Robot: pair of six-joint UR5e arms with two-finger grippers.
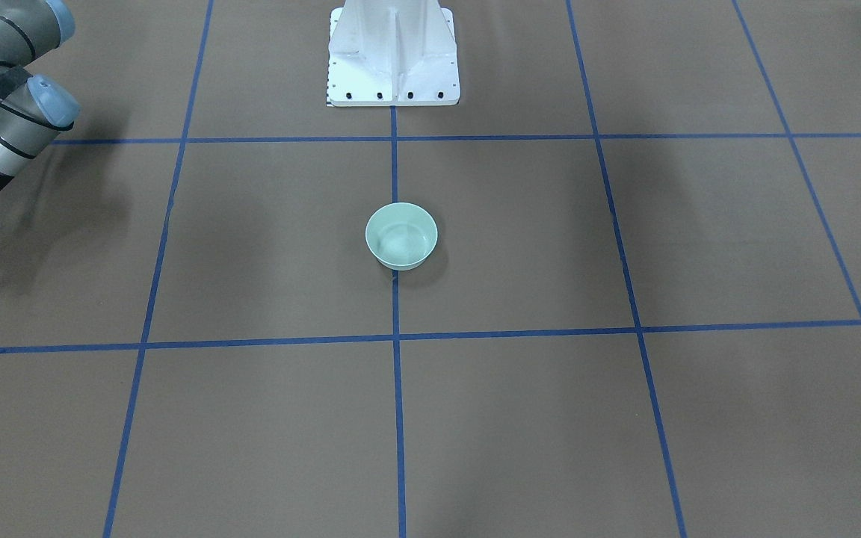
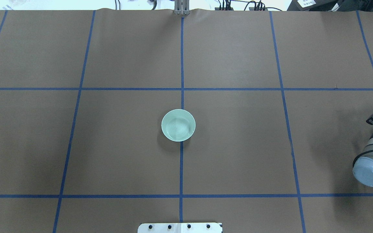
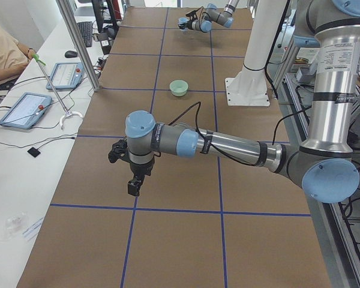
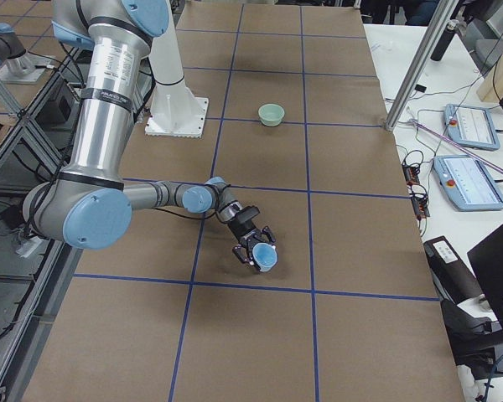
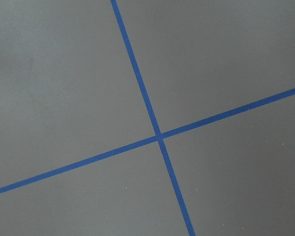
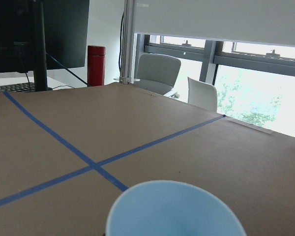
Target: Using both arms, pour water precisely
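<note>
a: where does the water sit?
b: faint rings and glints in the bottom of the pale green bowl [image 2: 163,121] look like water [image 2: 177,128]. the bowl stands alone in the middle of the tabletop [image 2: 238,155], on a taped line [image 2: 181,97]. whether the blue cup [image 6: 174,211] holds any cannot be told from these views.
a: and the claws?
b: the right claw [image 4: 258,249] pinches that cup, seemingly upright, far out toward the robot's right end and well apart from the bowl. the left claw [image 3: 134,186] hangs pointing down over bare tabletop at the other end. whether it is spread or pressed together cannot be told.
a: what could go wrong from here?
b: a long carry to the bowl could slosh whatever the cup holds over its rim. a fast tilt would likely throw the stream past the bowl. nothing steadies the bowl, so a bump from the cup or the claw could shove it or spill it.
</note>
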